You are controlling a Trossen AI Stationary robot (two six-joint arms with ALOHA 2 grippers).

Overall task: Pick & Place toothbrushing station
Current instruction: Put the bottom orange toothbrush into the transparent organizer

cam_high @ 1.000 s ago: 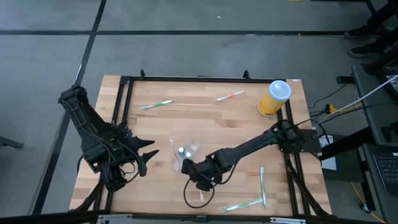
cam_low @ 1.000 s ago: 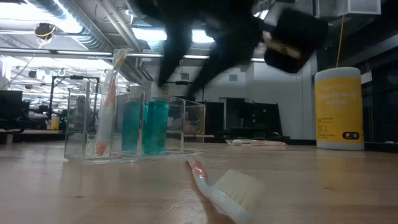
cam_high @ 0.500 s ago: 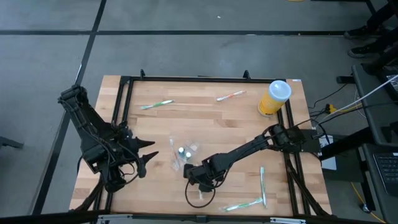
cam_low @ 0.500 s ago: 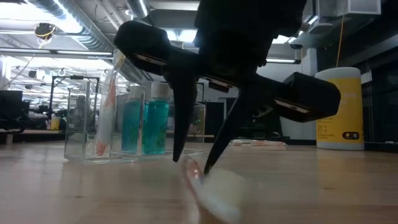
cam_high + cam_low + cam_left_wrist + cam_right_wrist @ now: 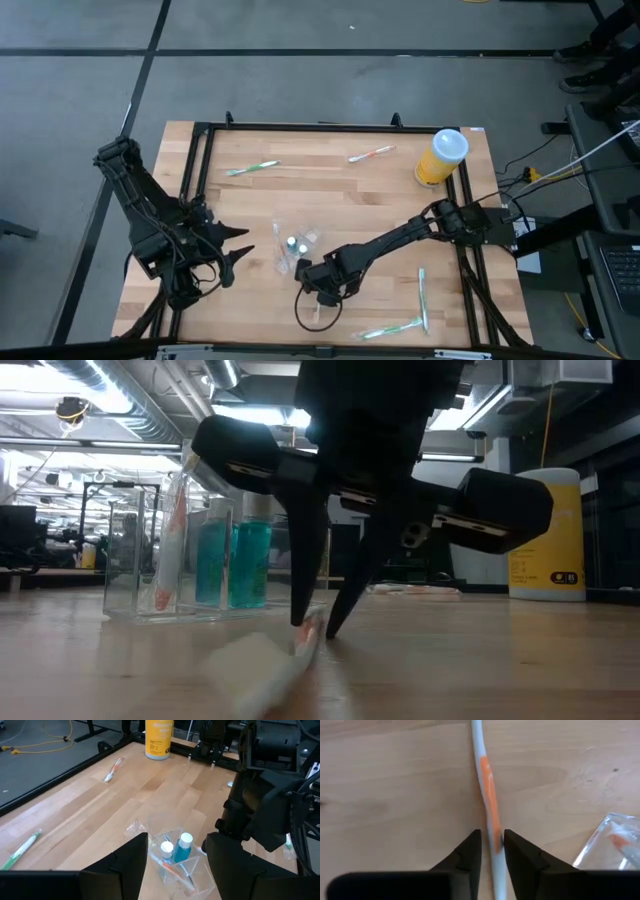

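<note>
A white toothbrush with an orange band [image 5: 487,795] lies on the wooden table near its front edge, its head [image 5: 250,660] close to the low camera. My right gripper [image 5: 318,293] points down over it, closing on its handle. Just behind stands the clear organizer [image 5: 295,248] holding two teal bottles and an orange toothbrush [image 5: 170,530]. My left gripper [image 5: 238,250] hovers open at the table's left, aimed at the organizer [image 5: 177,855]. My right gripper has the toothbrush's handle [image 5: 494,832] at the orange band between its two fingers [image 5: 470,852], not yet pinched. The fingers come from above, pointing steeply down, and lie across the handle. The toothbrush's head end [image 5: 250,660] still lies on the table.
Loose toothbrushes lie about: a green one [image 5: 252,167] and an orange one [image 5: 371,153] at the far side, two green ones [image 5: 422,297] at the near right. A yellow canister [image 5: 441,157] stands at the far right corner. A black frame [image 5: 300,128] borders the table.
My right gripper has come down onto the toothbrush and its fingers are closing in on the handle. The toothbrush has turned about on the table, its head swinging toward the table's left.
</note>
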